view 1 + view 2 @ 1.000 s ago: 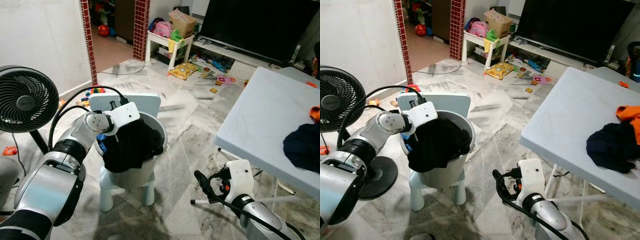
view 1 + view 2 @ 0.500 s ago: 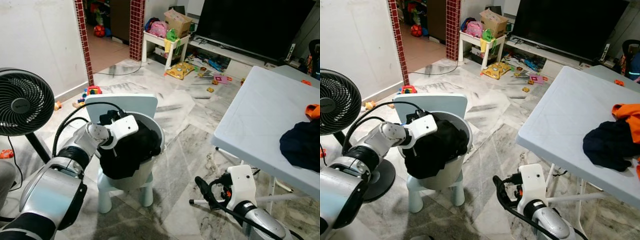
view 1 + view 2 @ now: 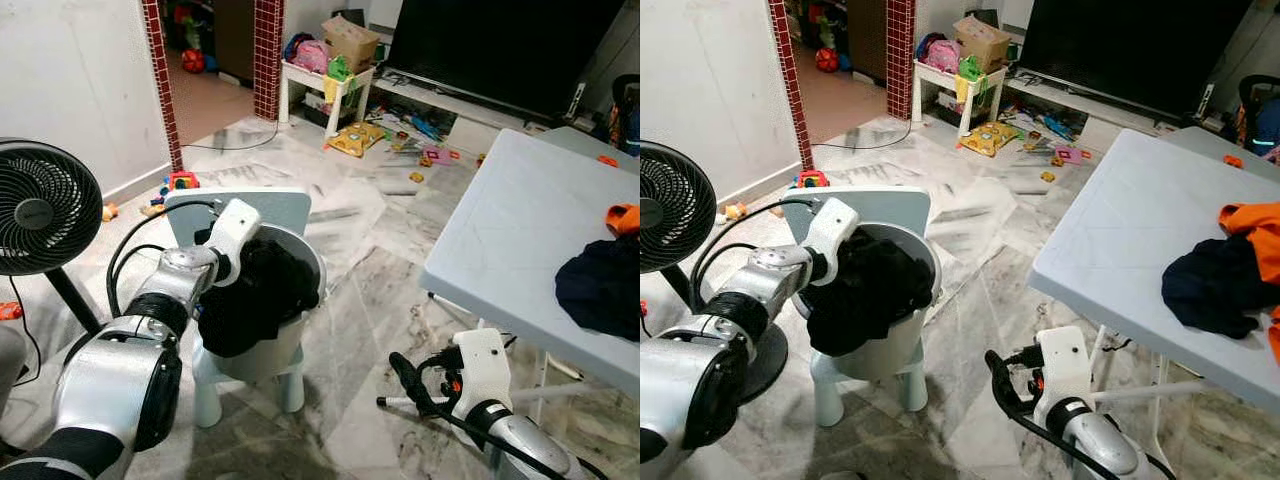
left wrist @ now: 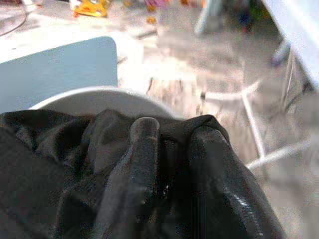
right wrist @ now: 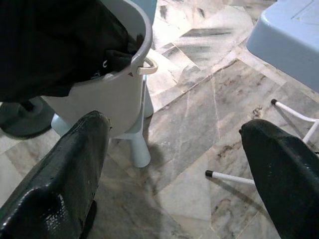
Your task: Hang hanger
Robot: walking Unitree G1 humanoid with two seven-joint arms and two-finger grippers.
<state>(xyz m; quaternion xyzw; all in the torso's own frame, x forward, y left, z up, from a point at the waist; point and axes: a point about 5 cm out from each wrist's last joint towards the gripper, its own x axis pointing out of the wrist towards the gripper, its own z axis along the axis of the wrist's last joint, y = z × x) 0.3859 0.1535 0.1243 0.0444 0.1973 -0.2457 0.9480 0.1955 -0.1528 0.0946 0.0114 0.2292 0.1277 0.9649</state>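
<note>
Reaching over the white bucket (image 3: 262,352), your left gripper (image 4: 169,144) is buried in the black cloth (image 3: 255,295) that fills the bucket and hangs over its front rim. In the left wrist view you see the two black fingers (image 4: 142,149) lying close together, almost parallel, with a fold of the cloth rising between them and around them; the narrow gap looks pinched on this fold. The bucket stands on a small pale blue chair (image 3: 245,205), whose backrest rises just behind the gripper.

You cannot make out a hanger anywhere; if one is inside the bucket, the cloth hides it.

Your right gripper (image 5: 174,164) hangs in the air, well above the marble floor (image 3: 370,290) and beside the table (image 3: 510,230). Its fingers (image 5: 70,169) are spread wide apart and hold nothing; between them the right wrist view shows the bucket with its side handle, the chair legs and a white table leg with a black foot.

On the table, near its far right edge, a dark blue garment (image 3: 1210,285) lies touching an orange one (image 3: 1255,225). A black fan (image 3: 45,205) stands to the left of the chair, and toys are scattered on the floor near a big dark TV (image 3: 500,45) at the back.
</note>
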